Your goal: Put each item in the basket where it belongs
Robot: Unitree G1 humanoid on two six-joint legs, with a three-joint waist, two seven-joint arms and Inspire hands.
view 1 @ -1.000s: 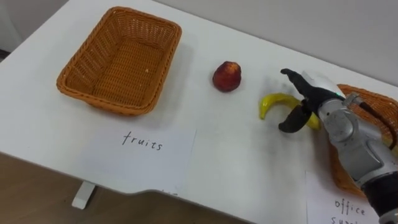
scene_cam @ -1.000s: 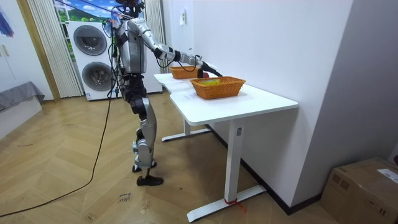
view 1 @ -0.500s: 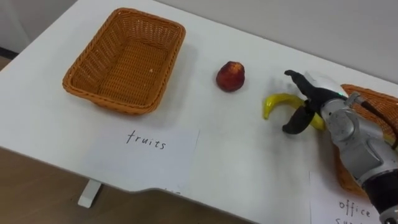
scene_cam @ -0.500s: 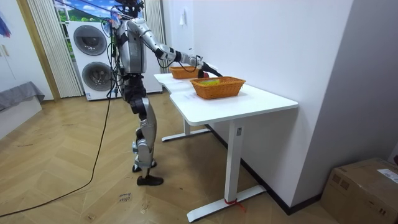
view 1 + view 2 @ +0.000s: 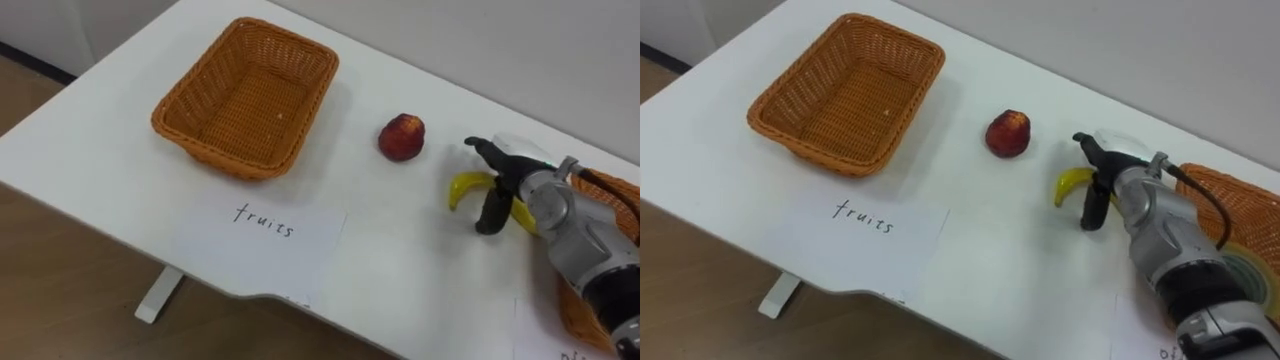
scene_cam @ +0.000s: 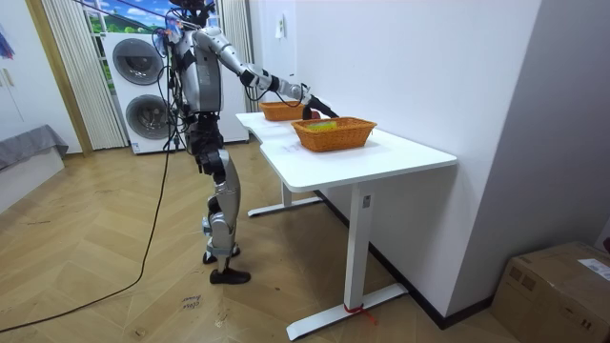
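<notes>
A yellow banana lies on the white table, right of a red apple. My right hand is open and straddles the banana's right half, with fingers above its far side and the thumb down on its near side. The banana still rests on the table. The empty wicker fruit basket stands at the far left. The wicker office basket is at the right edge, behind my forearm.
A paper label lies in front of the fruit basket, near the table's front edge. A pale roll sits in the office basket. In the room view I stand at the table's side, right arm stretched over it, with a wall behind the table.
The eye view has shifted, so the whole scene sits further right. My thumb now points more steeply down beside the banana. Banana and apple keep their places on the table.
</notes>
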